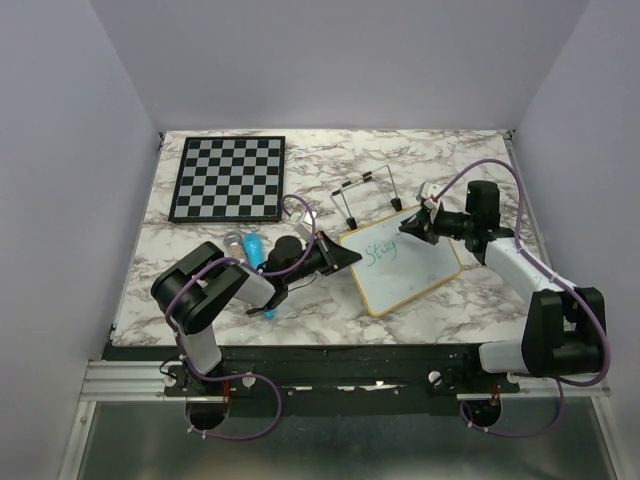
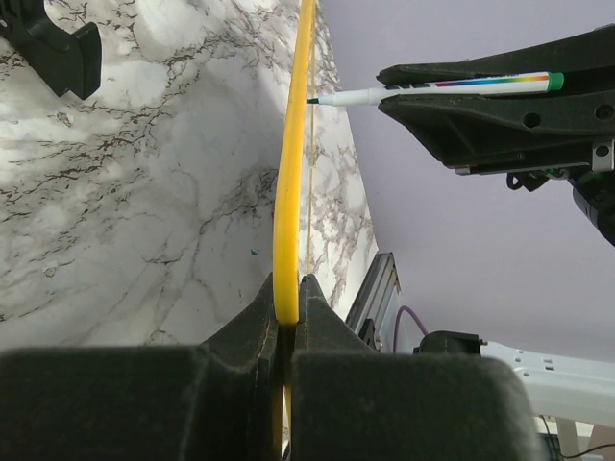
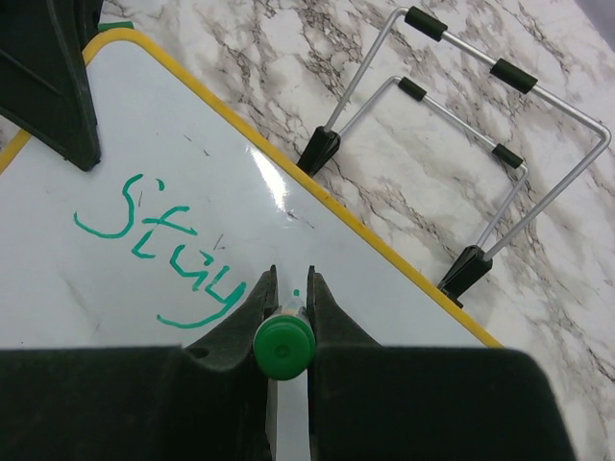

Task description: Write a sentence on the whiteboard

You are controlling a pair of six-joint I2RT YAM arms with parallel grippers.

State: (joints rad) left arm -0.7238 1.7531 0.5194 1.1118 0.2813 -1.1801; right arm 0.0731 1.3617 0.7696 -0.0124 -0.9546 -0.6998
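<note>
The whiteboard (image 1: pixel 405 262) is held up above the desk (image 1: pixel 450 160) right of centre, between the two grippers and just in front of a wire stand (image 1: pixel 365 195). A chessboard (image 1: pixel 228 178) sits well apart at the far left. The left gripper (image 1: pixel 345 258) is pressed together on the whiteboard's left edge, pinching the yellow-looking frame, as the left wrist view confirms. The right gripper (image 1: pixel 415 228) is pinching a marker (image 3: pixel 283 348), with the green cap toward its wrist camera and the tip directed at the writing surface. Of the sentence (image 3: pixel 159 250), one word is legible in green: "Stay", placed toward the upper left of the whiteboard. The marker tip stands just right of the last letter. In the left wrist view it appears to meet the surface, but firm contact cannot be confirmed. Assessment: the task is at an early stage. The first word is complete, the remaining words are not yet written, and most of the surface is unmarked. The next stroke calls for a steady hold on the frame and a new word begun beside or below the first.
</note>
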